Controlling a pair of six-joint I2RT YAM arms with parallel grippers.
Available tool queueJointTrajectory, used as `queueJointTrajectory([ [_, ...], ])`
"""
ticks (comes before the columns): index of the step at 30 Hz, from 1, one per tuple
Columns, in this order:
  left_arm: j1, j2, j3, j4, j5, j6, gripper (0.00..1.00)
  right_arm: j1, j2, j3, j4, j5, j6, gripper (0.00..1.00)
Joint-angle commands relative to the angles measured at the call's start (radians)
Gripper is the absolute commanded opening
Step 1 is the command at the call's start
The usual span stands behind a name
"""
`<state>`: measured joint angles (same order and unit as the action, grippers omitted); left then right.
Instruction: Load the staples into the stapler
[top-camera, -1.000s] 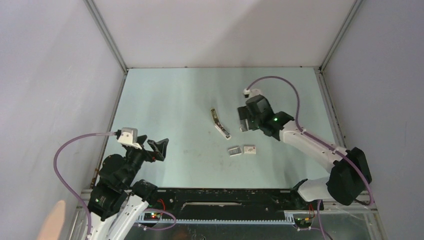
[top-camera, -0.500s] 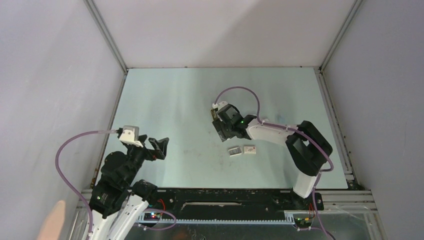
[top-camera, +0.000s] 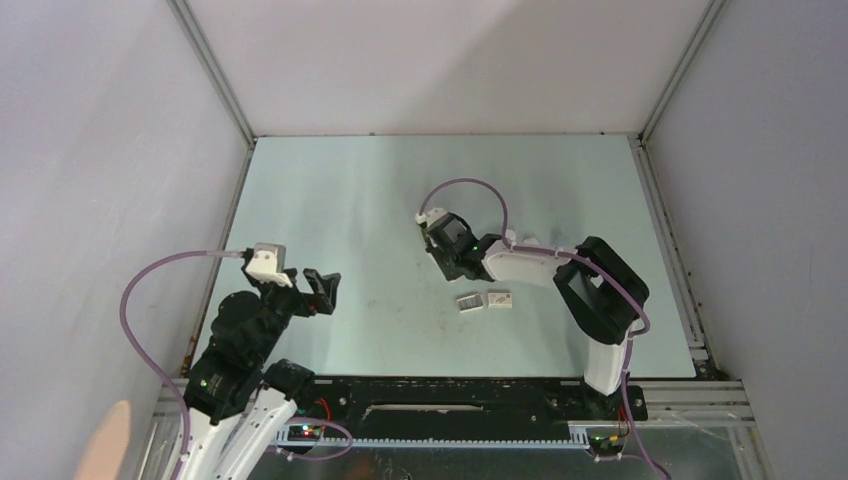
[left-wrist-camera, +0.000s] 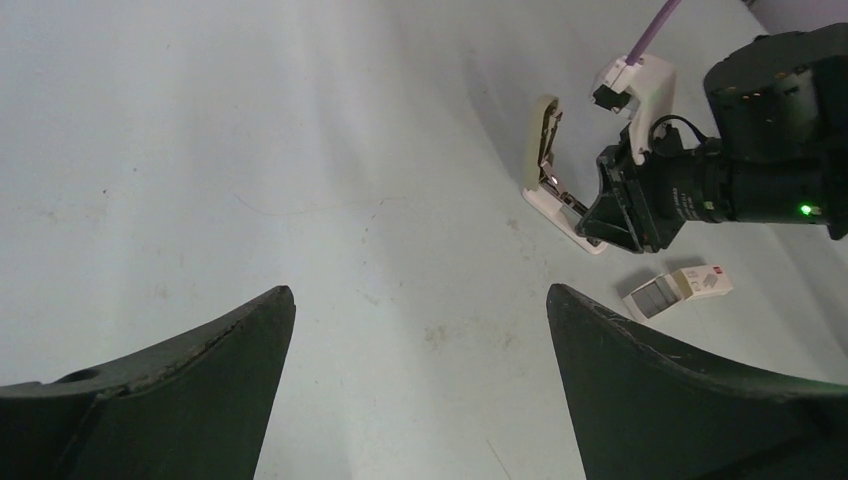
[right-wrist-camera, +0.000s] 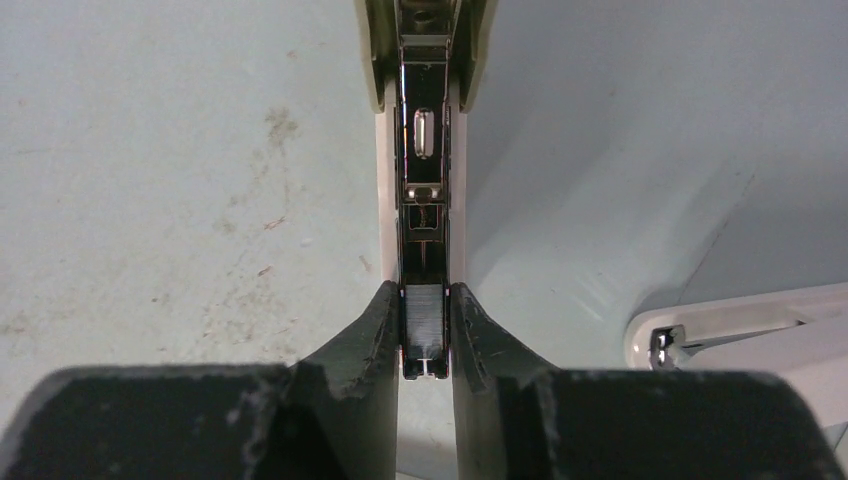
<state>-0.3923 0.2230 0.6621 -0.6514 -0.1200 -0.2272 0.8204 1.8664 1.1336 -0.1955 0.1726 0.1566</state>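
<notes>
Now, stapler (left-wrist-camera: 545, 150): lies near the middle of the worktop (top-camera: 350, 200), hinged open, cream lid raised at the far end, bright metal channel exposed along the base.
Right tool (right-wrist-camera: 424, 310): pressed together on the stapler's metal channel, one dark finger against each side; a finely striped grey piece sits in the channel between them.
Staples (top-camera: 468, 301): small grey striped block flat on the worktop, toward the near edge from the stapler, apart from both tools.
White box (top-camera: 499, 299): right of the staples, just beside them.
Writing: the box carries a small red mark in the left wrist view; any lettering is too small to read.
Left tool (left-wrist-camera: 418, 292): spread wide, holding nothing, above the near-left part of the worktop.
</notes>
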Motion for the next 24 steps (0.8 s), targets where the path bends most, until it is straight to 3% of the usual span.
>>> queueJointTrajectory([
  [1,0.007,0.067,0.025,0.012,-0.059,-0.037,1.0,0.072,-0.025,0.033,0.036,0.011,-0.041,0.07],
  [10,0.007,0.212,0.046,0.045,-0.093,-0.257,1.0,0.193,-0.035,-0.026,0.142,-0.081,-0.08,0.06],
  [16,0.006,0.259,-0.08,0.239,-0.082,-0.412,0.99,0.213,-0.015,-0.089,0.25,-0.126,-0.074,0.08],
  [20,0.006,0.279,-0.184,0.44,-0.064,-0.492,0.95,0.215,-0.034,-0.144,0.315,-0.139,-0.065,0.24],
  [24,0.006,0.346,-0.206,0.531,-0.066,-0.521,0.94,0.221,-0.069,-0.193,0.371,-0.147,-0.06,0.38],
])
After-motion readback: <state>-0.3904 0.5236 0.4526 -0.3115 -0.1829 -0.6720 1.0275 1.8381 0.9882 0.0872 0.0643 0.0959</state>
